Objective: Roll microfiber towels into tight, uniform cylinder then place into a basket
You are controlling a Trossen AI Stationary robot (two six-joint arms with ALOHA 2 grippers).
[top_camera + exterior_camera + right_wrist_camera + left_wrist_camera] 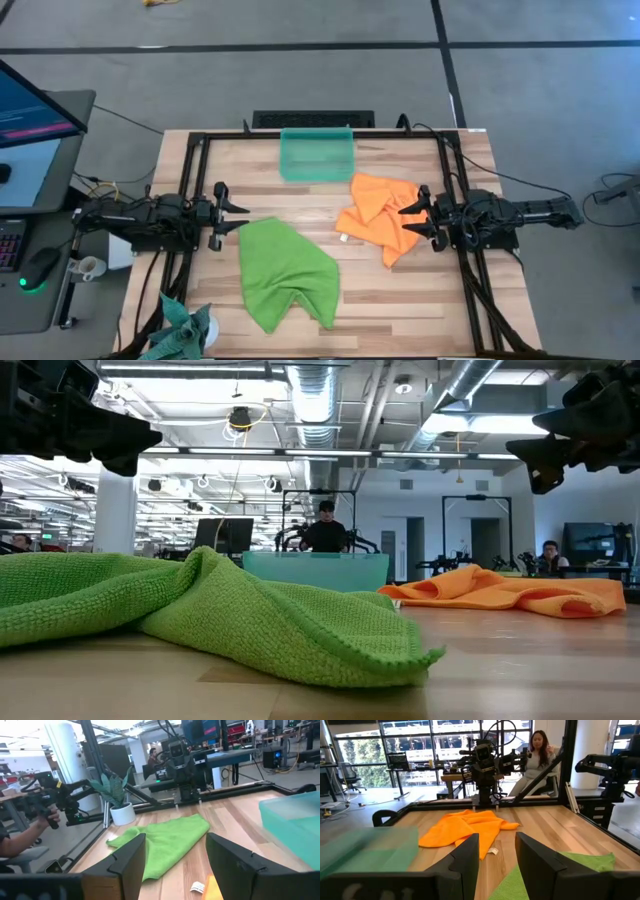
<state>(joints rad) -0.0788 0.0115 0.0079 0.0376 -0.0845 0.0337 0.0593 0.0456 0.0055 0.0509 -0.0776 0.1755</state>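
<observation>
Two towels unrolled | green towel (285, 272) long axis diagonal on table | both jaws open, empty

Two dark, near-black arms are seen from above, the left arm (150, 218) and the right arm (510, 215), each built of chunky jointed segments with black cables trailing off toward the table edges. Each is ended by a two-fingered gripper, the left gripper (236, 215) and the right gripper (412, 219), whose fingers (465, 862) are shown close up as flat, matte black, wedge-shaped plates with squared edges. In the right wrist view the same black, angular fingers (131, 857) are shown, rising from a broad dark base.
</observation>
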